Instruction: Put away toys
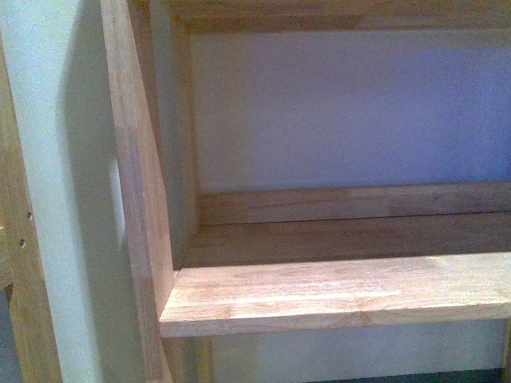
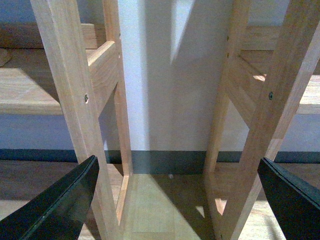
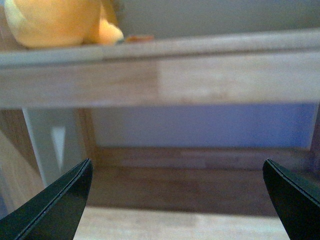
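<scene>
Front view: wooden shelf board (image 1: 335, 294) closest, upright post (image 1: 140, 183) at its left, pale wall (image 1: 351, 112) behind.

Left gripper (image 2: 175, 200): fingers (image 2: 60, 205) wide apart, nothing between; two shelf frames (image 2: 75, 100) ahead, floor (image 2: 160, 205) below.

Right gripper (image 3: 175, 200): fingers (image 3: 55, 205) spread, empty. Orange-yellow plush toy (image 3: 55, 20) sits on a shelf (image 3: 165, 75) above the gripper, well apart from it.
</scene>
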